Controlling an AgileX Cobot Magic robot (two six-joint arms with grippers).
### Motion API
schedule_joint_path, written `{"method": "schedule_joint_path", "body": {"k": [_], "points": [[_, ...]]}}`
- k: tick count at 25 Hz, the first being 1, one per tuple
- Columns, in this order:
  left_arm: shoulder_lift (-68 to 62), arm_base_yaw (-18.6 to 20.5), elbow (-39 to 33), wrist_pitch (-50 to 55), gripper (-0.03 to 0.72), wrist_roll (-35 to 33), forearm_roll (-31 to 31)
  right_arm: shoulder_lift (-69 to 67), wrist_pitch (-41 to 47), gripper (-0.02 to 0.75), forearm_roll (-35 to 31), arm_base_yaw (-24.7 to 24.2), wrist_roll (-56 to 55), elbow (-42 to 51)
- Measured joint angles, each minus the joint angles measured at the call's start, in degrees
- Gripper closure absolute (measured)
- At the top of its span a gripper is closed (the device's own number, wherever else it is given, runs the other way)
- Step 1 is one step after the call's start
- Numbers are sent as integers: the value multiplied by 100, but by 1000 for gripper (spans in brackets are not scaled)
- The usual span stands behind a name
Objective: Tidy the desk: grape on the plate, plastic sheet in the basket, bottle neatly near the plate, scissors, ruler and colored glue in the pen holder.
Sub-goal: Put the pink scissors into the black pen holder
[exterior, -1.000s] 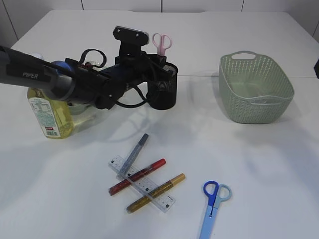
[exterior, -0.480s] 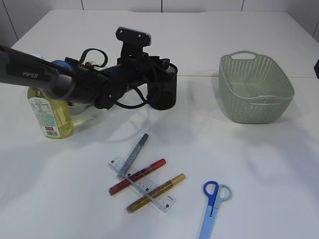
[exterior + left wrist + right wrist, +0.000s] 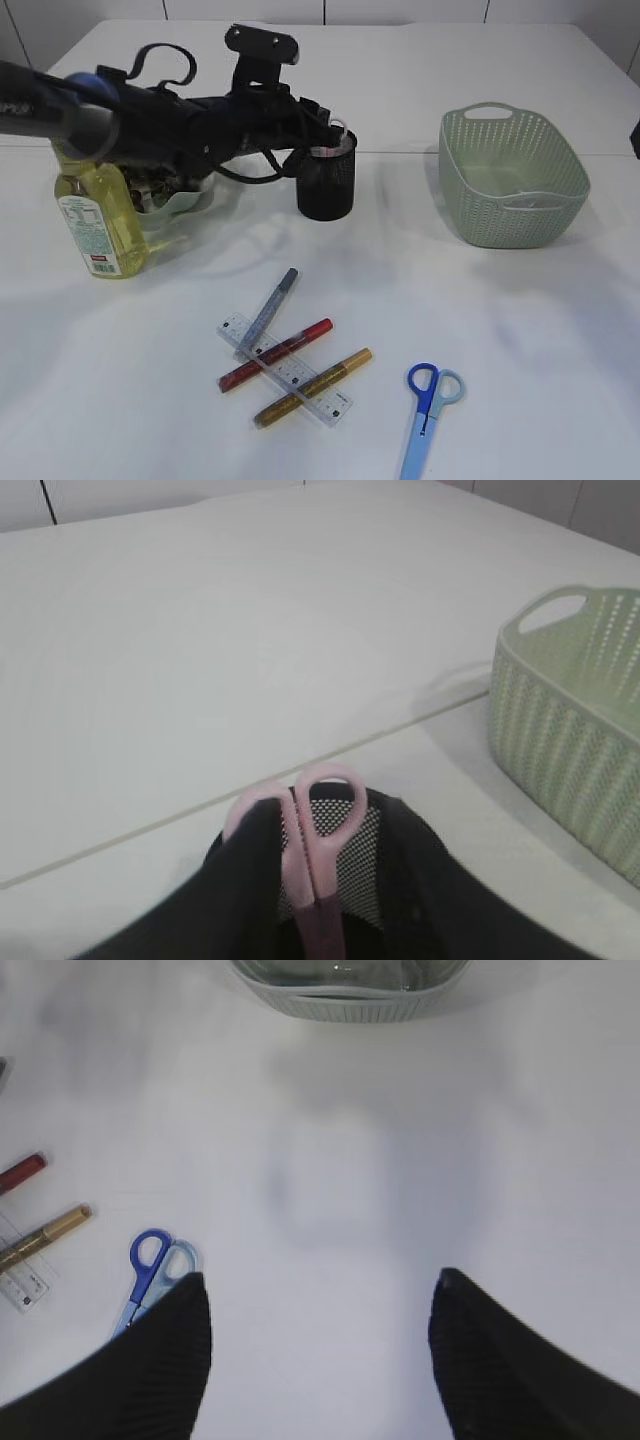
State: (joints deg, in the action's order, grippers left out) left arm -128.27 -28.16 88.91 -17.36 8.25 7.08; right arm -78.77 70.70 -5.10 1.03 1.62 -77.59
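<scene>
Pink scissors stand blades down in the black mesh pen holder, only their handles above the rim. My left gripper hovers over the holder, open, its fingers either side of the handles. Blue scissors lie at the front right. The clear ruler lies under the red, gold and silver glue pens. The yellow bottle stands beside the pale plate. My right gripper hangs open over bare table. The grape and plastic sheet are not clearly visible.
The green basket stands at the right, its wall close in the left wrist view. My left arm stretches across the plate and bottle. The blue scissors lie just left of my right gripper's left finger.
The pink scissors, sticking up higher out of the holder a second ago, have gone further down into it. The left gripper's jaws have spread and the arm has lifted slightly.
</scene>
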Motion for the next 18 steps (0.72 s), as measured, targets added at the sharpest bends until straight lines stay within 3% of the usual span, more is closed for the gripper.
{"method": "schedule_joint_path", "body": {"k": [18], "points": [[2280, -416, 0, 6679, 445, 13, -511, 0, 58, 207, -267, 0, -56, 0]]}}
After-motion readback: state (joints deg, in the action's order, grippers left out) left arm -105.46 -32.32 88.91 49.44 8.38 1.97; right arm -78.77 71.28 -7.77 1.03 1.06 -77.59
